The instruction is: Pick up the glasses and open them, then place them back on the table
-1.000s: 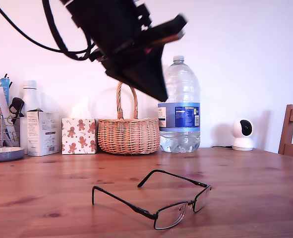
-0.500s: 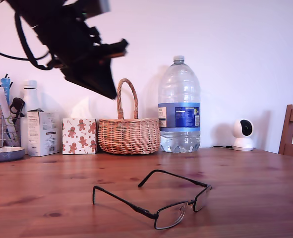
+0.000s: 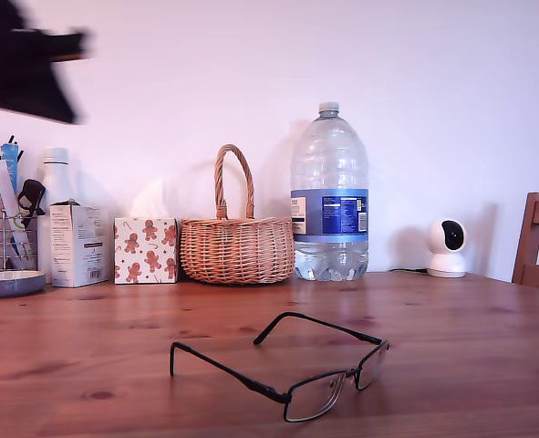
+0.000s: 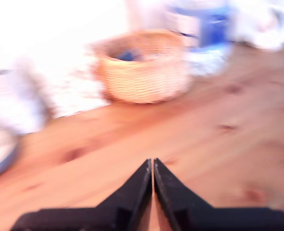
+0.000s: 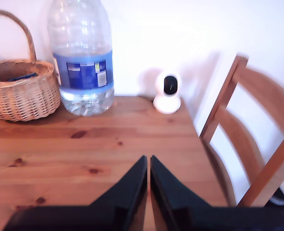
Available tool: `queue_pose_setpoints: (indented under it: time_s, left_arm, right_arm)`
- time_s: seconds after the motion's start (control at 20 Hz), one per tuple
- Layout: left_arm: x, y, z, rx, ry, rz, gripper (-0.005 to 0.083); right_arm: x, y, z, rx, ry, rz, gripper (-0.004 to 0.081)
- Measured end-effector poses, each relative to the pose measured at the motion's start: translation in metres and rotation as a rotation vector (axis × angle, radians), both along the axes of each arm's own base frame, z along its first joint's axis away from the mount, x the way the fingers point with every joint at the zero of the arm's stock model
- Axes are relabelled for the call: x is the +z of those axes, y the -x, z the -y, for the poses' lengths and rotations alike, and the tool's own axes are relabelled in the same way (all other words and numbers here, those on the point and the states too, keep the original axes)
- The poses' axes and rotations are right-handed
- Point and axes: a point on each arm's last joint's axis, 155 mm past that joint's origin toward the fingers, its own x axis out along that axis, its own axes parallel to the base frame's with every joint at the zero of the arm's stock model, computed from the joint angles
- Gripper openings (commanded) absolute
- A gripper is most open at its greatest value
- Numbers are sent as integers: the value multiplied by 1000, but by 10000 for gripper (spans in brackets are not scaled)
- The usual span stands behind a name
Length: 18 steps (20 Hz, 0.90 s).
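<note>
1. Glasses (image 3: pixel 292 370) on the table (image 3: pixel 470 347), front-centre in the exterior view, both arms unfolded, lenses toward the camera, resting on arm tips and lens rims.
2. Long axis of the frame runs diagonally, from the near lens low in the exterior view up toward that view's right.
3. Looks like opened and set down; judged from the pose, task at or near its end.
4. My first gripper (image 4: pixel 153 166): jaws pressed together, nothing held. My second gripper (image 5: pixel 148 162): same, closed and empty.
5. Glasses absent from both wrist views, so neither gripper is over them. Which arm is nearer: cannot tell.
6. Dark blurred arm (image 3: pixel 23 68) at the exterior view's upper left, cut by the edge; it is my first.
7. First wrist view motion-blurred: wicker basket (image 4: pixel 144 65) recognisable, little else.
</note>
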Motion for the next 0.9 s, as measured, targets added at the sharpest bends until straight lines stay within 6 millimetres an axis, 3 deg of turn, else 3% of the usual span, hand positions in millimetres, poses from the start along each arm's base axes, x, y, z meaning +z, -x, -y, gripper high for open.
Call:
queue_pose_setpoints:
  time_s: [0.25,0.4,0.5,0.65,0.75,0.9]
  left_arm:
    - [24,21,-52,103,59,178,-21]
    - [21,30,-53,101,64,211,-21]
    - [2,33,-52,100,61,187,-21]
    - [-26,39,-53,101,54,139,-21]
    - [-23,45,-54,103,68,173,-21]
    - [-14,59,-55,101,81,230,-21]
  right_arm:
    - [1,0,2,-9,-16,12,-12]
    - [0,-1,2,-9,-19,17,-12]
    - [-7,-1,2,-9,-19,36,-12]
    - [-43,8,1,-13,-44,-3,-12]
    - [-57,15,1,-14,-47,-12,-12]
    - [-48,26,-1,-8,-43,42,-12]
